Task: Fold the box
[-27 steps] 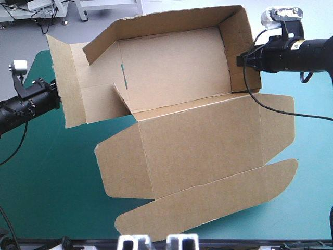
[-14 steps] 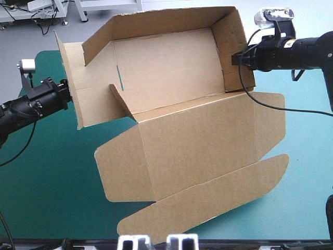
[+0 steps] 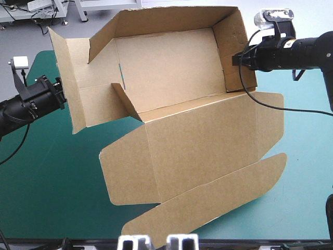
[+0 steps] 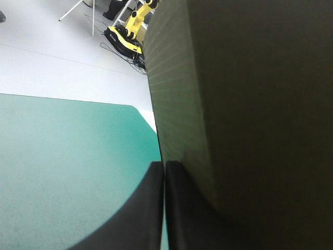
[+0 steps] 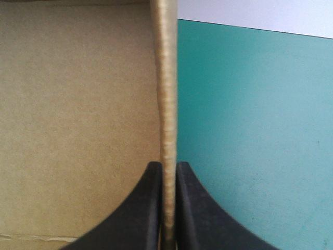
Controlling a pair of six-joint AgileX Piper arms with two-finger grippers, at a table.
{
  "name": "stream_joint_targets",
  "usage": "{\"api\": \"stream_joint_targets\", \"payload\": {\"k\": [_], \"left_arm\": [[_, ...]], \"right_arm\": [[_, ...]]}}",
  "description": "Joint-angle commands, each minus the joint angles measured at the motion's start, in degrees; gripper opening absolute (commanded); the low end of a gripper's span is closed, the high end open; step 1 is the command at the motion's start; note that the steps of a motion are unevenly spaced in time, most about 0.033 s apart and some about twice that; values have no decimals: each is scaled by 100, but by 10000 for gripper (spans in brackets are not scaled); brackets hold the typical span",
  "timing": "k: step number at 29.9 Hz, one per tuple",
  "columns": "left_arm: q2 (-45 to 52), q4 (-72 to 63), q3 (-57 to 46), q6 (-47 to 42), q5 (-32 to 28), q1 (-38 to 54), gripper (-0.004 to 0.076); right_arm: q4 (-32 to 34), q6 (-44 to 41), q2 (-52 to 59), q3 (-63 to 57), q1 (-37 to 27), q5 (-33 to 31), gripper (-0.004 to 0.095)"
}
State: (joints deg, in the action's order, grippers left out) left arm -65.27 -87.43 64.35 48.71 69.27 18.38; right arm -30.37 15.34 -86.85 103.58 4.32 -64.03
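Since just before, the left gripper (image 3: 60, 96) has swung the left flap of the box (image 3: 171, 67) slightly outward. Half formed, the brown box sits toward the far edge of the teal-green cover (image 3: 52, 187), with its lid flat nearest the robot. The right gripper (image 3: 237, 60) pinches the right wall, fingers nearly closed on the board; the left, shut empty, is against the outside of the left wall. It is probably light, stiff and easily creased, and best gripped at edges near folds.

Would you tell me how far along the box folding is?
Done: the box has rear wall and right wall raised. In hand: the left gripper is shut empty against the outside of the left wall, splayed outward; the right gripper is closed on the right wall. Left: tucking the left end and its loose flap; the lid lies flat.
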Motion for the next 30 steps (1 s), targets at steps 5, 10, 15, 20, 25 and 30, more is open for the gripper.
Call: {"api": "stream_joint_targets", "payload": {"k": [5, 10, 15, 20, 25, 30], "left_arm": [[175, -469, 185, -268, 479, -41, -3], [237, -485, 185, -286, 479, -58, -3], [302, -578, 185, -370, 479, -346, -3], [348, -1068, 213, -206, 479, -556, -3], [353, -957, 213, -248, 479, -567, -3], [392, -922, 213, -223, 469, -567, -3]], "right_arm": [[-188, 17, 198, 154, 8, 396, 0], [-198, 26, 198, 154, 8, 423, 0], [-198, 131, 188, 154, 8, 526, 0], [-284, 181, 188, 154, 8, 566, 0], [-415, 262, 188, 154, 19, 580, 0], [-509, 286, 188, 154, 19, 560, 0]]}}
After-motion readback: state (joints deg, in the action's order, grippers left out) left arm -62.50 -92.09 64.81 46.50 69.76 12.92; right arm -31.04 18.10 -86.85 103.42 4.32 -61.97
